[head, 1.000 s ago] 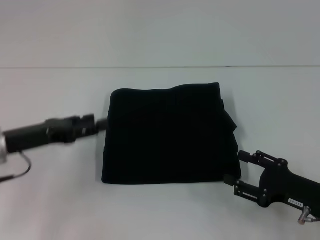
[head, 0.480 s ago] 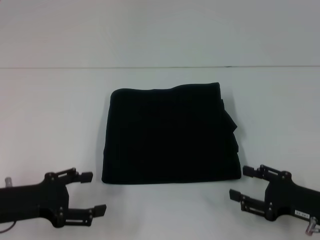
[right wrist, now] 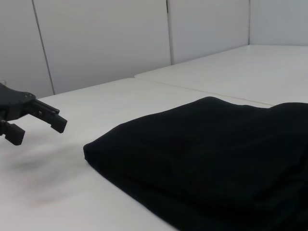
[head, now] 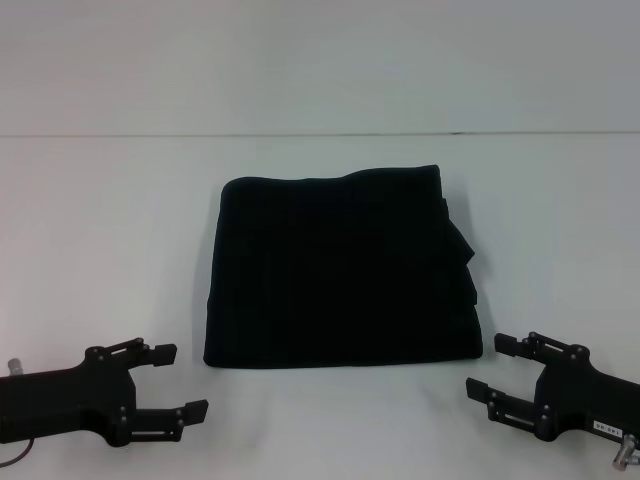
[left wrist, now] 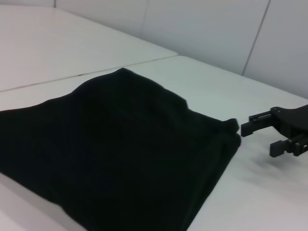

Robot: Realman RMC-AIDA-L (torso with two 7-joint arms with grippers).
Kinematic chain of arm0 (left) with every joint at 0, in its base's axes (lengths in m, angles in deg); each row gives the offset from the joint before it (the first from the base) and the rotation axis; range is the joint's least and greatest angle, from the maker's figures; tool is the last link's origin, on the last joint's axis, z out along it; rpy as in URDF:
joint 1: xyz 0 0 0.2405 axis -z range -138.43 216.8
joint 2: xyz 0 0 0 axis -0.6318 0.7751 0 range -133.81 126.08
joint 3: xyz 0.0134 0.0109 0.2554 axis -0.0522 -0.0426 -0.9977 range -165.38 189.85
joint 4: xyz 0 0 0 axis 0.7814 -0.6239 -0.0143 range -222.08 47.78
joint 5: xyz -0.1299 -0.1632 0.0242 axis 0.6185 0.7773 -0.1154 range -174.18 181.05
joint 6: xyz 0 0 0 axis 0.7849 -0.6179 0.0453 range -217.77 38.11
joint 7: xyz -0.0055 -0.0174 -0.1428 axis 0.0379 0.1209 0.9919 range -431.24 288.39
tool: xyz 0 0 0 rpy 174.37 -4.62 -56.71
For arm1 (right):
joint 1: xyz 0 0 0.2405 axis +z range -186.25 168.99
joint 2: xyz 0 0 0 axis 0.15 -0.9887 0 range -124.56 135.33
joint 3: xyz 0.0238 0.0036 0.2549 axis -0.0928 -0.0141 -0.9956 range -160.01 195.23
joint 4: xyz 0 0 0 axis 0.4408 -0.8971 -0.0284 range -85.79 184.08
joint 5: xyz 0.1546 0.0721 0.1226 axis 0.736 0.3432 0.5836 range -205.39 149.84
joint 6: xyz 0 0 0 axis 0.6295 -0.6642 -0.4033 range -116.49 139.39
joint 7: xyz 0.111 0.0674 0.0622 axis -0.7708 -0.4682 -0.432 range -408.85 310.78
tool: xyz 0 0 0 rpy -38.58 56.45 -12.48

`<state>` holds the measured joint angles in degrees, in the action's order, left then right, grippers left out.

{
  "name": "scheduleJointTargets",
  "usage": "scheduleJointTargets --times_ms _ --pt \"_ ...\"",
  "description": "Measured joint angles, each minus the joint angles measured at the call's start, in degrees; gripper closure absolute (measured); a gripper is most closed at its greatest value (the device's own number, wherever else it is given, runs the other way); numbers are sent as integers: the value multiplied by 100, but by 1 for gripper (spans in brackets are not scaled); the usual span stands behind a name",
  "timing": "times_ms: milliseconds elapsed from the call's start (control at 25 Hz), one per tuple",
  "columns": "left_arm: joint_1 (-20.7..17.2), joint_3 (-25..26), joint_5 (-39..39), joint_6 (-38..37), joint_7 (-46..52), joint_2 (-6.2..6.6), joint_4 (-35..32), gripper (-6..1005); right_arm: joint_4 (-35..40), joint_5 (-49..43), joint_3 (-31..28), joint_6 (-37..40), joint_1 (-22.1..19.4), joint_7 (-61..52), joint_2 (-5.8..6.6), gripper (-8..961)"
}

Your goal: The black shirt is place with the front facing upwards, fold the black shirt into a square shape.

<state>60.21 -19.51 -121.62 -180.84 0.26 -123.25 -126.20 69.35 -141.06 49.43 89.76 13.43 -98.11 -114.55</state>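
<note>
The black shirt (head: pixel 340 268) lies folded into a rough square on the white table (head: pixel 100 220), with small flaps of cloth sticking out on its right edge. No lettering shows on it. It also fills the left wrist view as the black shirt (left wrist: pixel 115 154) and the right wrist view as the black shirt (right wrist: pixel 211 154). My left gripper (head: pixel 186 381) is open near the front edge, left of the shirt's near left corner, holding nothing. My right gripper (head: pixel 489 367) is open by the near right corner, apart from the cloth. The left wrist view shows the right gripper (left wrist: pixel 262 134) farther off; the right wrist view shows the left gripper (right wrist: pixel 36 125).
A seam (head: pixel 120 135) runs across the table behind the shirt. Pale wall panels (right wrist: pixel 106 43) stand beyond the table. Bare white tabletop surrounds the shirt on all sides.
The left arm has swung from the shirt's left edge down to the front left and opened. The right gripper has drawn back from the near right corner toward the front edge.
</note>
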Motion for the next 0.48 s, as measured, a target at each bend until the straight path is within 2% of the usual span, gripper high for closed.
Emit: scheduleJointTargets --times_ms 480 --pt "63 -9 -35 33 215 25 -38 62 27 0 -79 40 58 -45 14 185"
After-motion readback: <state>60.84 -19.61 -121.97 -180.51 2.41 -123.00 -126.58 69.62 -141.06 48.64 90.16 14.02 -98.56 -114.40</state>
